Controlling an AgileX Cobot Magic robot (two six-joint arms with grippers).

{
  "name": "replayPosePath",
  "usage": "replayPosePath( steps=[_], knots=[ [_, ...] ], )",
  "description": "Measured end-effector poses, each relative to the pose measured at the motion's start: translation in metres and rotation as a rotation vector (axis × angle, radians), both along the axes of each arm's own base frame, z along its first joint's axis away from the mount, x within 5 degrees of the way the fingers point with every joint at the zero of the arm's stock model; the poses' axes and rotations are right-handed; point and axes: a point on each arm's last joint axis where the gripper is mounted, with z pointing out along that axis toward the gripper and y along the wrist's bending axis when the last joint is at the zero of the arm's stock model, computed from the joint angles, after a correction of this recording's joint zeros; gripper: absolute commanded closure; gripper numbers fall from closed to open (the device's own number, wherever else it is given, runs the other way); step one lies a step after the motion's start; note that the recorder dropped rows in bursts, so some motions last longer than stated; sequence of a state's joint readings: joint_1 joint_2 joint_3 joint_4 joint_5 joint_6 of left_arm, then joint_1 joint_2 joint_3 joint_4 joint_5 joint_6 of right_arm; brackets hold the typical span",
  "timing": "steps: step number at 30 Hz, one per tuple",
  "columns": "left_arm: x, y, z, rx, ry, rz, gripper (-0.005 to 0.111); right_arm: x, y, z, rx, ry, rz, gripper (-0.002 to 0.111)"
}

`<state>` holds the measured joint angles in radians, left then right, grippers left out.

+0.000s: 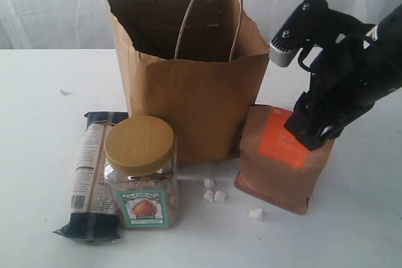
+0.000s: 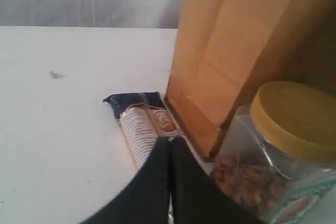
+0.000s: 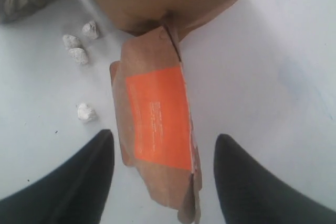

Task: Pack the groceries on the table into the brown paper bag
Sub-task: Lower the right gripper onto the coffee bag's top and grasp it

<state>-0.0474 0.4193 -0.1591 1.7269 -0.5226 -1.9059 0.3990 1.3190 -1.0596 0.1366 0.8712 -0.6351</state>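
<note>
brown paper bag mouth open; nut jar, pouch block front

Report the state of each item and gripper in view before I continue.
brown paper bag, upright, mouth open.
tan-lidded nut jar, upright, lid on.
long dark-blue packet, lying flat.
orange-labelled brown pouch, standing, between open jaws, not gripped.
left gripper, shut, empty.
right gripper, open, straddling that pouch's top.

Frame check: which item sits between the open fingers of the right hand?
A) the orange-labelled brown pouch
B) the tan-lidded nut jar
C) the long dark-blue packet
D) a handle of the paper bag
A: in the right wrist view the right hand has one finger on each side of the orange-labelled brown pouch, with a gap showing on both sides.
</note>
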Motion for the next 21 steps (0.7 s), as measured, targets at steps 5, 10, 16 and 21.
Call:
replayPosePath(
  steps=[5,10,16,21],
  knots=[
    [-0.002,-0.004,0.001,-0.008,-0.003,-0.046,0.107,0.002,0.000,-0.009,0.005,-0.012,-0.009,0.054],
    [-0.023,0.001,0.016,-0.004,-0.202,0.012,0.107,0.006,0.002,-0.029,-0.014,0.029,-0.013,0.056],
    [-0.044,0.006,0.027,0.023,-0.406,0.130,0.107,0.022,0.009,-0.040,0.029,-0.005,-0.041,0.058],
    [-0.040,0.007,0.010,0.021,-0.354,0.145,0.107,0.022,0.010,-0.045,0.033,0.018,-0.046,0.058]
  ],
)
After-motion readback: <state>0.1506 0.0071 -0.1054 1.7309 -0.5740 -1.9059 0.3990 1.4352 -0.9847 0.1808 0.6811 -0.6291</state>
